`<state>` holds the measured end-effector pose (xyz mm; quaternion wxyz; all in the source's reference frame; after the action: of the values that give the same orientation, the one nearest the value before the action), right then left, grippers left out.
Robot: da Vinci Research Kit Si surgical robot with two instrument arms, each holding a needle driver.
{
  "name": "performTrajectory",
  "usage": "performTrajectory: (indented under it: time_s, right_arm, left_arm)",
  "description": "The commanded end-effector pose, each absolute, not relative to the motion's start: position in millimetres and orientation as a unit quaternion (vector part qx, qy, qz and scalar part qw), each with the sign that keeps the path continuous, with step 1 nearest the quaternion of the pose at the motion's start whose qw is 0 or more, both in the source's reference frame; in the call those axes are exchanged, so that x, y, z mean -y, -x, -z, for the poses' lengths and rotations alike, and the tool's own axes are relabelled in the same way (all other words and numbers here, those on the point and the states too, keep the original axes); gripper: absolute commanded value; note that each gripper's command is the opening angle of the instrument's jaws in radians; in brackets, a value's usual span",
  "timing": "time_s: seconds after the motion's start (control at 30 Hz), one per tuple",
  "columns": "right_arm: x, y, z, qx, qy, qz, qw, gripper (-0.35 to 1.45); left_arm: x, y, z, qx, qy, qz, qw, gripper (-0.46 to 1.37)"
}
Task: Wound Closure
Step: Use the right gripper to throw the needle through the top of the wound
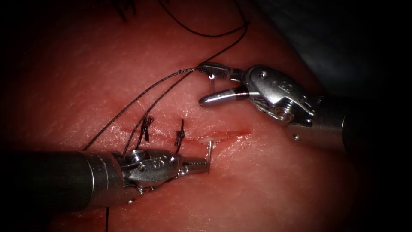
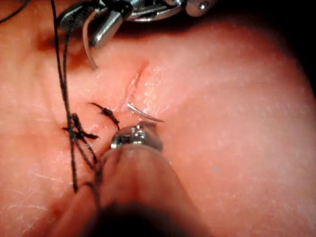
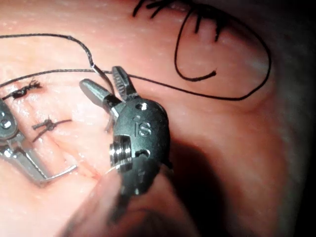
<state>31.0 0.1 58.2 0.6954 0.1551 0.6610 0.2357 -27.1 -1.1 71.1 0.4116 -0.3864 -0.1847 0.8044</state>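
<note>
The cut (image 1: 223, 135) runs across the tissue (image 1: 266, 184). The curved needle sits in the tissue across the cut's right end. Its tip part (image 1: 209, 150) rises on the near side, and my left tool (image 1: 206, 163) is shut just beside it, as the left wrist view shows (image 2: 145, 114). The needle's tail (image 1: 212, 83) stands out on the far side, between the open jaws of my right tool (image 1: 202, 84), which grip nothing. The thread (image 1: 150, 90) leaves the tail and runs left. In the right wrist view the right tool (image 3: 101, 78) straddles the tail.
Two tied knots (image 1: 146, 128) (image 1: 180, 136) with short cut ends sit on the cut to the left of the needle. A slack loop of thread (image 1: 206, 34) lies on the tissue at the back. The left tool's shaft (image 1: 51, 180) lies low along the near side.
</note>
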Motion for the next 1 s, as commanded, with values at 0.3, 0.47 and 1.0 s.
performTrajectory:
  time_s: [0.3,0.47,1.0]
  right_arm:
    - [1.2,-31.2,-58.0,-0.549,-0.263,-0.397,0.687,-0.35]
    - [2.5,-31.5,-58.8,-0.489,-0.309,-0.459,0.675,-0.35]
    - [8.3,-31.2,-61.7,-0.421,-0.382,-0.506,0.649,-0.35]
  left_arm:
    - [1.2,26.3,-71.0,0.188,0.388,-0.805,0.408,0.0]
    - [1.2,26.3,-71.0,0.188,0.388,-0.805,0.408,0.0]
    - [0.8,26.6,-71.1,0.187,0.388,-0.805,0.406,0.03]
